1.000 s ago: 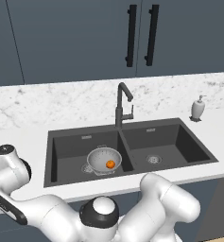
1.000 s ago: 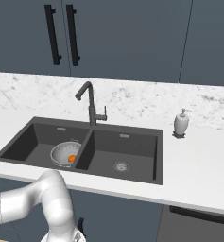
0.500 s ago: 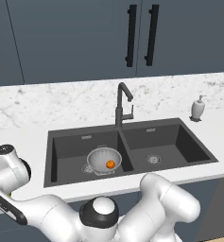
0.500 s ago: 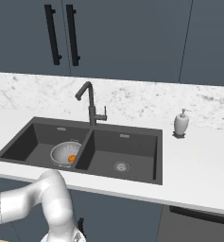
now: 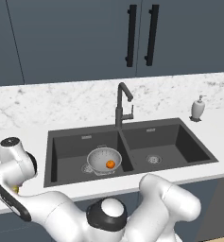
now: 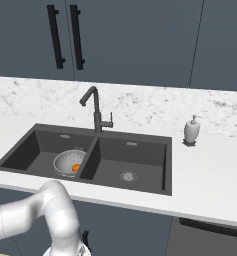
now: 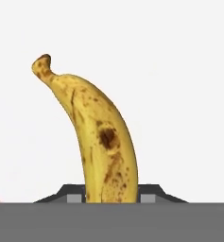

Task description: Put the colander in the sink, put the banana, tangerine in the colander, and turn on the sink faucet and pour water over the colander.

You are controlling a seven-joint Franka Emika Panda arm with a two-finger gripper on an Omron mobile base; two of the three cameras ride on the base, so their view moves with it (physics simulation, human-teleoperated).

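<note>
**A:** So where's everything sitting right now?

**B:** The colander (image 5: 104, 160) is down in the left basin of the sink (image 5: 179, 142), and the tangerine (image 5: 110, 164) is inside it, around 4 o'clock from the colander's middle. From the right base view it's the same deal: colander (image 6: 69, 163) in the left basin, little orange tangerine (image 6: 76, 168) in it. The sink faucet (image 5: 122, 102) stands at 12 o'clock of the centre divider, and I can't see any water running.

**A:** And the banana?

**B:** In the hand view the banana (image 7: 98, 142) is right in the gripper (image 7: 111, 194), jaws closed on its lower end, one dark fingertip on each side. It runs up toward 11 o'clock, stem end at the top, with lots of brown spots, over the white bench (image 7: 179, 94). So it's well apart from the sink.

**A:** Anything else on the bench?

**B:** A white soap dispenser (image 6: 191, 131) at about 3 o'clock from the faucet, just beside the sink's right edge.
</note>
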